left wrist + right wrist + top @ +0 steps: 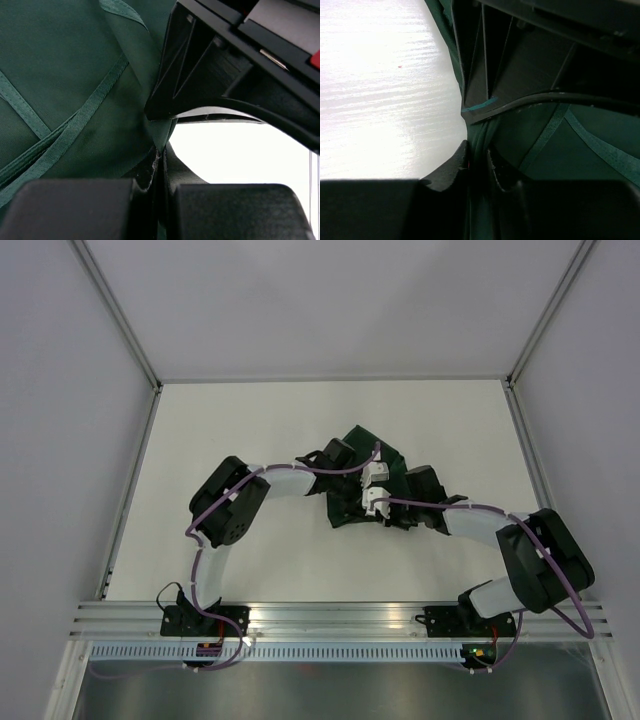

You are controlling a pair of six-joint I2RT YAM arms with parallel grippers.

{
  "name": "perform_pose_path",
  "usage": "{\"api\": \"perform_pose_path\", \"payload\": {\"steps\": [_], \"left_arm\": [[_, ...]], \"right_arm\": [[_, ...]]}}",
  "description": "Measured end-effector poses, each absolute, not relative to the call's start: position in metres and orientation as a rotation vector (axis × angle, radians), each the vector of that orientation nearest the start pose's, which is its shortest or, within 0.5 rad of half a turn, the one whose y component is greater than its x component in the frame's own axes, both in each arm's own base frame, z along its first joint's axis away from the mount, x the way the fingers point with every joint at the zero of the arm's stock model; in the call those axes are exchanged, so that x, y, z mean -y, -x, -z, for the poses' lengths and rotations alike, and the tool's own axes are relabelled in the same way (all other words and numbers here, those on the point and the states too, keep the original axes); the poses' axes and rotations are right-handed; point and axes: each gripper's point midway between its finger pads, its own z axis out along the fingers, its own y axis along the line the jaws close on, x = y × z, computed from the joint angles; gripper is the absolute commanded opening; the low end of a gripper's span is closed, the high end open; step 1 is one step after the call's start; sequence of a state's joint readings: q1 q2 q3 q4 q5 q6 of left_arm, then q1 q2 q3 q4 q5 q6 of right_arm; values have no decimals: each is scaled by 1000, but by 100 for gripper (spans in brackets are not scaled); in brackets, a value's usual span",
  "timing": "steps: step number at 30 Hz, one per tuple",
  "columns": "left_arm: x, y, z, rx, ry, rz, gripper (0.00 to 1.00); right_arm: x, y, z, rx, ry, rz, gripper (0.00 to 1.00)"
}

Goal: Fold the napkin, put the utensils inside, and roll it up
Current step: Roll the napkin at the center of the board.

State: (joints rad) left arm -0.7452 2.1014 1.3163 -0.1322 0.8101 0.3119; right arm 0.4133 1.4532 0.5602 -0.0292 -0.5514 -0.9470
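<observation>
The dark green napkin sits bunched up mid-worktop, its long axis running roughly far to near. The left claw is pinched tight on a fold. The right claw, nearly closed, grips cloth too.

The left arm and right arm have bulky black joint housings, white links and lilac cables. The left claw and right claw show matte black fingers.
</observation>
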Motion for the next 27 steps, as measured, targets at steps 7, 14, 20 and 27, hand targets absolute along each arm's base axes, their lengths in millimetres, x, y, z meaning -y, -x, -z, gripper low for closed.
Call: {"api": "perform_pose_path", "payload": {"steps": [7,14,20,27], "left_arm": [[395,-264,-25,-1947,-1494,1202,20],[389,-271,-29,-2006,-1430,1224,28],[385,-279,-37,-2040,-1355,1273,29],[384,-291,-44,-2063,-1262,1288,30]], "right_arm": [[-191,-275,-25,-1674,1646,-427,0],[-193,-277,-23,-1714,1658,-465,0],[-193,-278,-23,-1752,1664,-524,1],[-192,-281,-23,-1825,1650,-649,0]]}}
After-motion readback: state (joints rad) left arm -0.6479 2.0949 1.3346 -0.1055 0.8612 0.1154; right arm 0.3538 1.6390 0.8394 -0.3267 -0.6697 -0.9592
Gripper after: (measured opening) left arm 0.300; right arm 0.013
